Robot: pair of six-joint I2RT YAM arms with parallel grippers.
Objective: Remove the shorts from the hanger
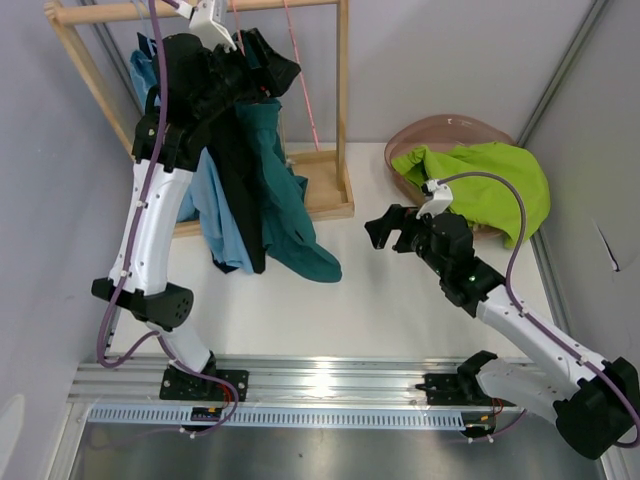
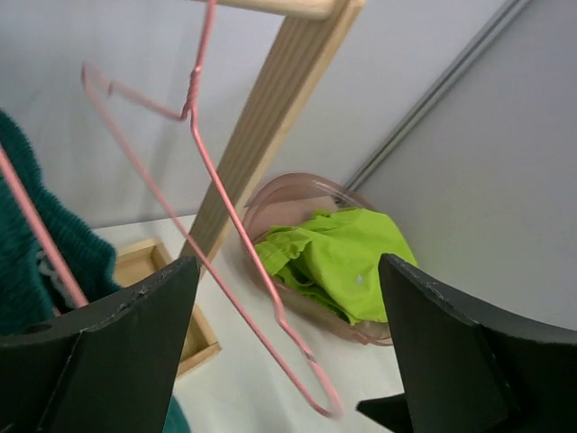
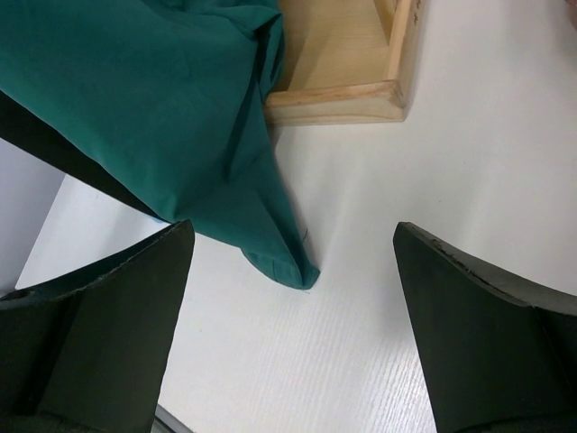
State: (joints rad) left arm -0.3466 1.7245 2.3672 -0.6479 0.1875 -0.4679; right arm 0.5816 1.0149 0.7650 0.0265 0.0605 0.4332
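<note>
My left gripper (image 2: 288, 298) is up at the top rail of the wooden rack (image 1: 342, 100) by the far left corner of the desk (image 1: 400, 310), fingers spread wide with nothing between them. Just ahead of it a bare pink wire hanger (image 2: 193, 90) dangles from the rail. My right gripper (image 1: 392, 238) hovers over the middle of the desk, also spread and empty, facing the low hem of the teal shorts (image 1: 285, 190).

The teal shorts hang on the rack with the black shorts (image 1: 238, 170) and the light blue shorts (image 1: 215, 215) bunched close beside them, all draping down toward the front edge. I cannot pick out a navy pair among them. The lime green shorts (image 1: 480, 180) lie crumpled in a pink basket (image 1: 440, 128) at the far right corner, already off the rack.

I judge these to be light, limp cloth. They will fold and sag wherever I pinch, and they won't slide off in one piece if I tug only a corner. The thin hanger will likely swing and twist under any sideways pull. The best hold, I think, is a thick gather of fabric near the waistband, close to the hanger. The other gripper should take the hanging hem, so the cloth lifts away without dragging its neighbours.
</note>
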